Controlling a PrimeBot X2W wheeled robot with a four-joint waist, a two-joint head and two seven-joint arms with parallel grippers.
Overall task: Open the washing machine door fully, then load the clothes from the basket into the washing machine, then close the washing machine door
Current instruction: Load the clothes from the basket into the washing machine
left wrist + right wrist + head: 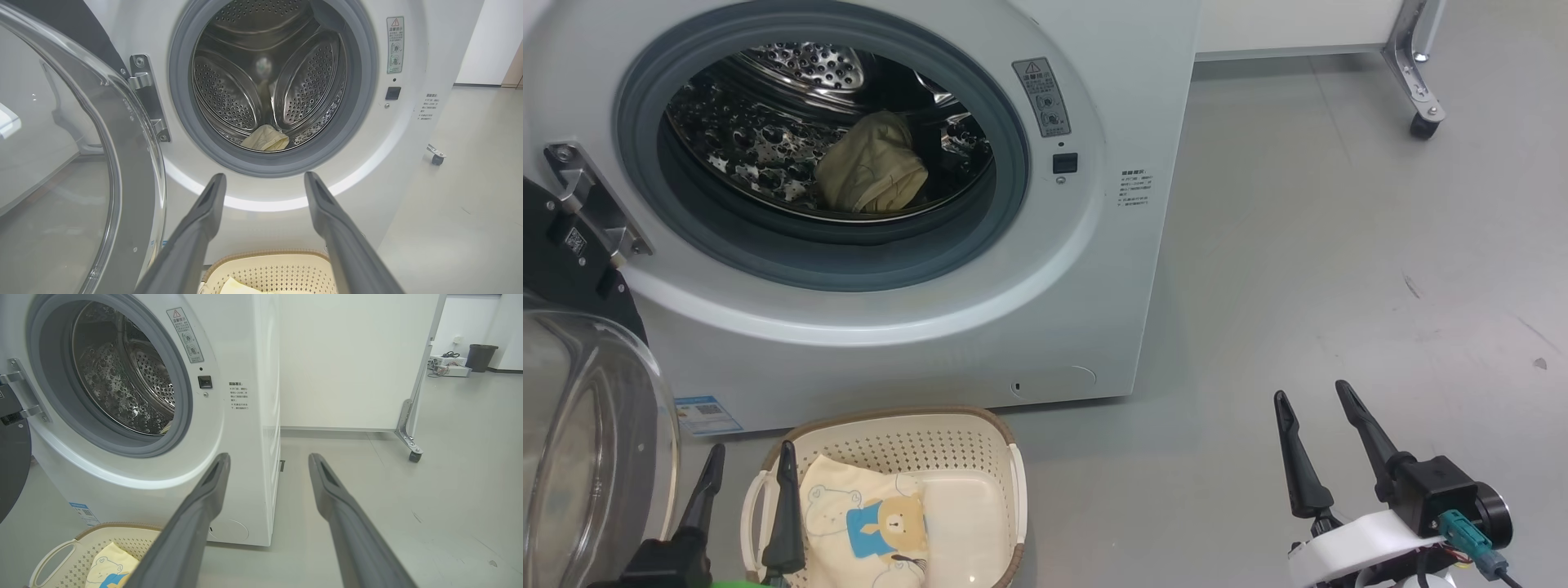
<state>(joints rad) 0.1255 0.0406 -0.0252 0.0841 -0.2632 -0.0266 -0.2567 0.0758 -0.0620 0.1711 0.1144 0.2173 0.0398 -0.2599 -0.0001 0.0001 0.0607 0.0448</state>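
Left fingers (786,510) are spread wide with nothing between them, hanging by the far-left corner of the basket (907,416). Right fingers (1298,457) are just as open and empty, parked over bare floor (1339,245), well off to the right of everything.

So the step in hand looks like picking up the second piece. The bear-print garment (874,514) lies flat in the basket, mostly toward its left half, just beside that left arm. I'd drop straight down onto the middle of the cloth, not the edge, and pinch a proper fold. Flat fabric on a hard plastic bottom is easy to skate over, so the tips need to press in before closing. One finger sits right over the basket's rim and white handle, so shift right a touch first or it'll land on plastic.

Then lift high enough that the cloth clears the rim before swinging it away and up to the drum (768,131). Reach past the grey seal (849,269) before letting go, so nothing drapes over the lip; the cream garment (872,163) inside shows about how deep.

The washing machine door (588,425) stands open close on the left, glass bowl bulging toward the arm, so watch that elbow. The washing machine (1078,310) sits just behind the basket.
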